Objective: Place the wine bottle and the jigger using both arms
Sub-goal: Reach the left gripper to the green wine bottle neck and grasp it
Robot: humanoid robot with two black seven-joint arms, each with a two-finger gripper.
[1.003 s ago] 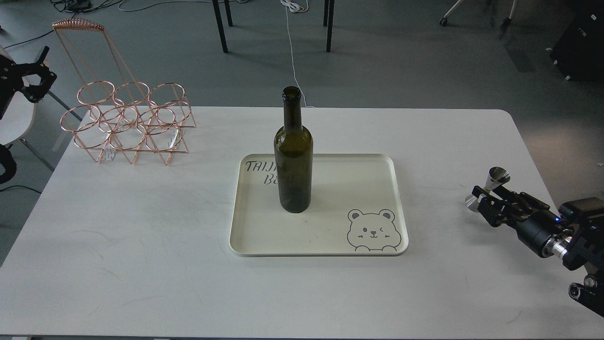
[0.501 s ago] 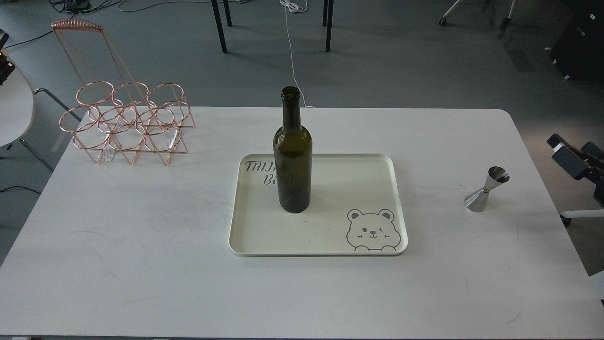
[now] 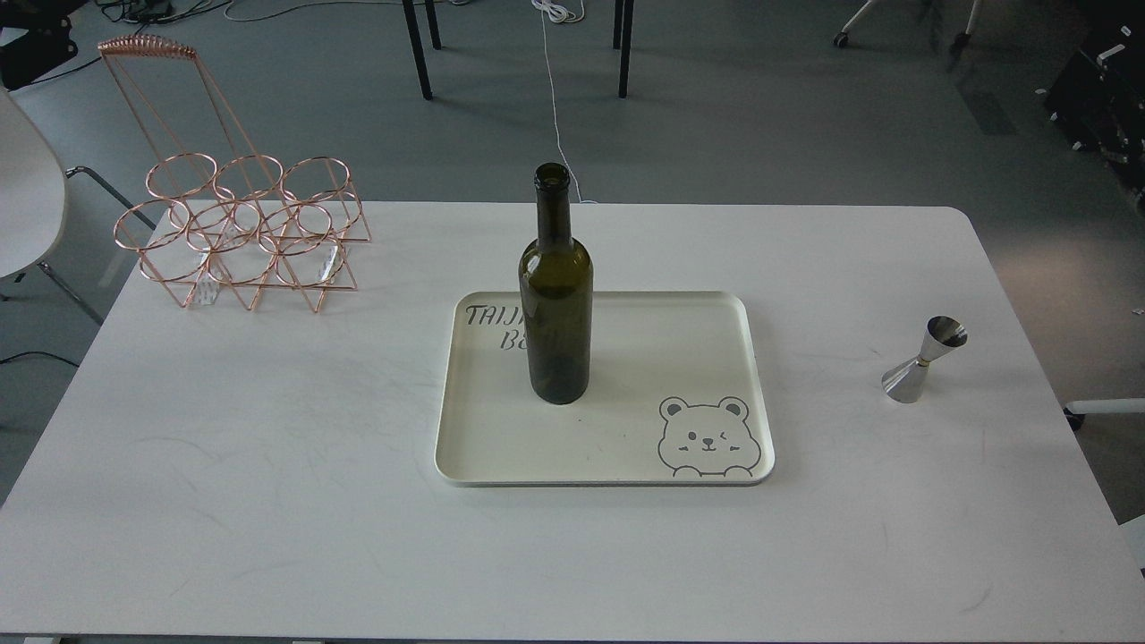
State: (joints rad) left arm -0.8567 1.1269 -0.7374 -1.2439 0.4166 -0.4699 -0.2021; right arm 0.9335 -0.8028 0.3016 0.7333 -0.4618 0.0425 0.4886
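Scanning from the left, we see a copper wire bottle rack on the white table, then the wine bottle upright on the cream bear-print tray, and the jigger on bare tabletop well to the right. Only our right gripper's fingers are in view, at the upper right edge, and we cannot tell how either gripper's jaws stand. We judge the tall, narrow-necked, dark olive glass bottle could topple if nudged high, and the small shiny steel jigger could slip from a pinch at its gold-banded waist.
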